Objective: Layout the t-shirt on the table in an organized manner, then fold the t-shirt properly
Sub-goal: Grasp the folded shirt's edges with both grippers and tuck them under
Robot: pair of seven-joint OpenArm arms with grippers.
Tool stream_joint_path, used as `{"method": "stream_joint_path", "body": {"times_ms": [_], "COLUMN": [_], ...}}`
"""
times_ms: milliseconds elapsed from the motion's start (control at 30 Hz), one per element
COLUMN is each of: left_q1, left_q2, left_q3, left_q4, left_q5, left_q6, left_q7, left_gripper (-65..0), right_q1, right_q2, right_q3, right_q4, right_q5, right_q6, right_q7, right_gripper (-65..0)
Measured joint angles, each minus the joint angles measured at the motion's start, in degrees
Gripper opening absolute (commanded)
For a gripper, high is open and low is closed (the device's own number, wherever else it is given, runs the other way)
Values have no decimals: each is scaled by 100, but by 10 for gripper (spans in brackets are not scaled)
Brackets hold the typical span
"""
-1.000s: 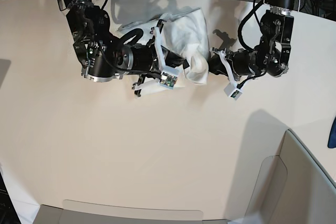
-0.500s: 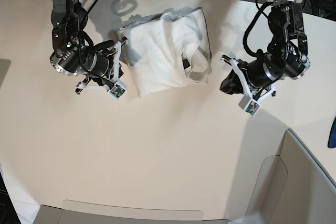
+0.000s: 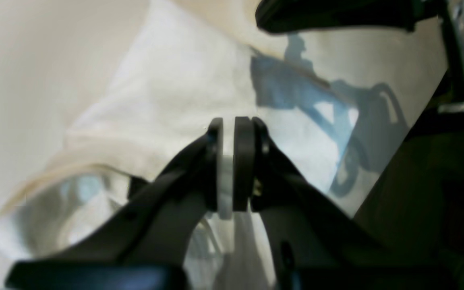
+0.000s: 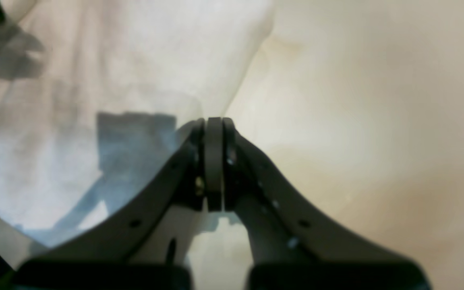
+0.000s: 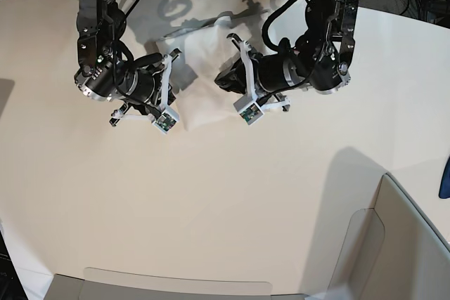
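The t-shirt (image 5: 204, 89) is lying as a folded white bundle toward the far side of the table (image 5: 232, 201), between the two arms. The right pincer (image 4: 214, 161) is hanging clenched and empty at the bundle's edge. The left pincer (image 3: 234, 161) is nearly clenched over the cloth; whether it is pinching fabric, I cannot tell. The step seems to be tidying: both pincers are held well above the table.

T-shirt (image 5: 200, 93) – soft white matt cloth; table (image 5: 211, 201) – smooth off-white, faint sheen.

T-shirt (image 5: 200, 96) lies on table (image 5: 225, 201), between 2 arms.
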Motion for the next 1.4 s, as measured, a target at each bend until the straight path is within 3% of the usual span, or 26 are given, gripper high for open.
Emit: {"method": "stream_joint_path", "body": {"times_ms": [133,500,633,733,900,1033,1100,1267,1333,1400], "left_q1": [94,723,789,820,1073,1368,1543,1862,1893,1910], "left_q2": [-20,-1110,-1320,-1360,-1331,-1333,-1335,-1333,-1335,-1338], "left_q3": [4,-22,-42,-57,-763,-1182,-1331,-1591,-1587,-1467], "left_q4": [0,-26,-2,367,678,688,765,745,745,745], "left_q5": [-7,0,365,407,363,367,203,-719,-870,-929], "left_q6": [28,46,872,1189,1189,1189,944,-584,-811,-815], "left_q7": [-46,-74,-74,-50,-162,-533,-719,-809,-811,-809], "left_gripper": [-603,-604,-605,-606,-606,-607,-607,-607,-607,-607], "right_q1": [-11,-11,28,295,841,1554,1823,2308,2461,2546], "right_q2": [26,9,7,4,-289,-546,-667,-782,-782,-782], "right_q3": [199,181,184,197,619,669,669,289,44,-179], "right_q4": [0,0,0,0,0,-376,-903,-2402,-2889,-3296], "right_q5": [-85,-42,-42,-68,-190,-942,-1161,-1196,-1167,-1169], "right_q6": [7,4,4,7,4,-7,4,0,4,4], "right_q7": [-9,-2,-22,-17,-44,24,37,625,1010,1248], "right_gripper": [-650,-650,-650,-650,-650,-650,-650,-650,-650,-650]}}
